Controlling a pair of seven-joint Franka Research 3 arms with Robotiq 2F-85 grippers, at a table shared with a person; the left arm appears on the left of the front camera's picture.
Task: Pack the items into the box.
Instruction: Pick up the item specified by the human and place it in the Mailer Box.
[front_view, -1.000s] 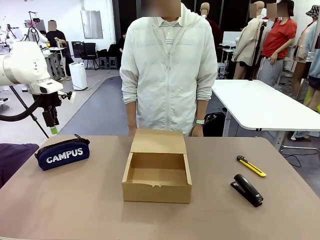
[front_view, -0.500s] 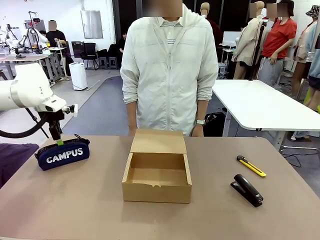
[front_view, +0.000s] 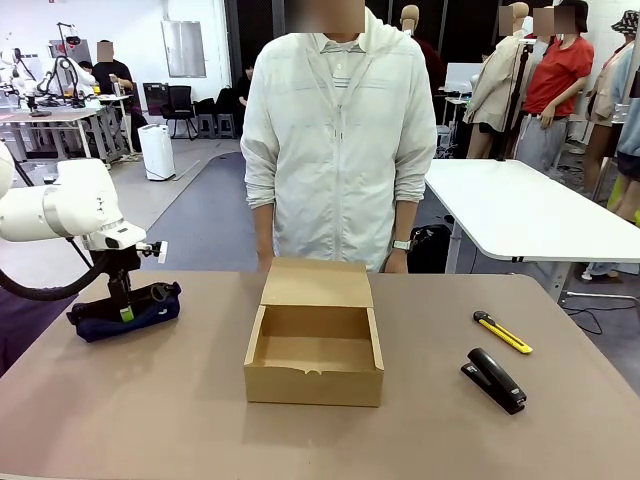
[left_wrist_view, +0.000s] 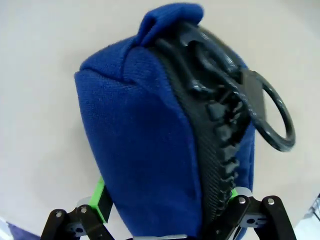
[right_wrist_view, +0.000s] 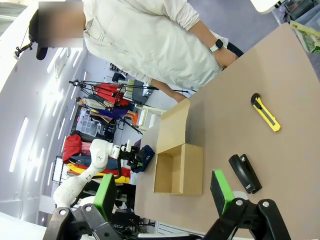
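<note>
Progress: nothing packed yet. The box (front_view: 313, 385) sits open and bare inside at mid-table, its lid flap laid back at its 12 o'clock side.
Pouch (front_view: 155, 305): on the table (front_view: 180, 420) at 9 o'clock from the box, well apart from it.
Left gripper (front_view: 122, 312): lowered over the pouch with a finger on either side. My jaws are spread wide and, as I judge, have not closed on it.
Right gripper (right_wrist_view: 162, 192): spread wide, holding nothing, off the table.
Utility knife (front_view: 502, 332): at 3 o'clock from the box, untouched; the stapler (front_view: 494, 379) is near it at 4 o'clock.
Remaining: grip the pouch and carry it to the box — then the knife.
Left wrist view adds: the zipper teeth and ring pull, and one green pad just beside the fabric.
Front and right wrist views add: the whole layout, including the box's bare floor.
</note>
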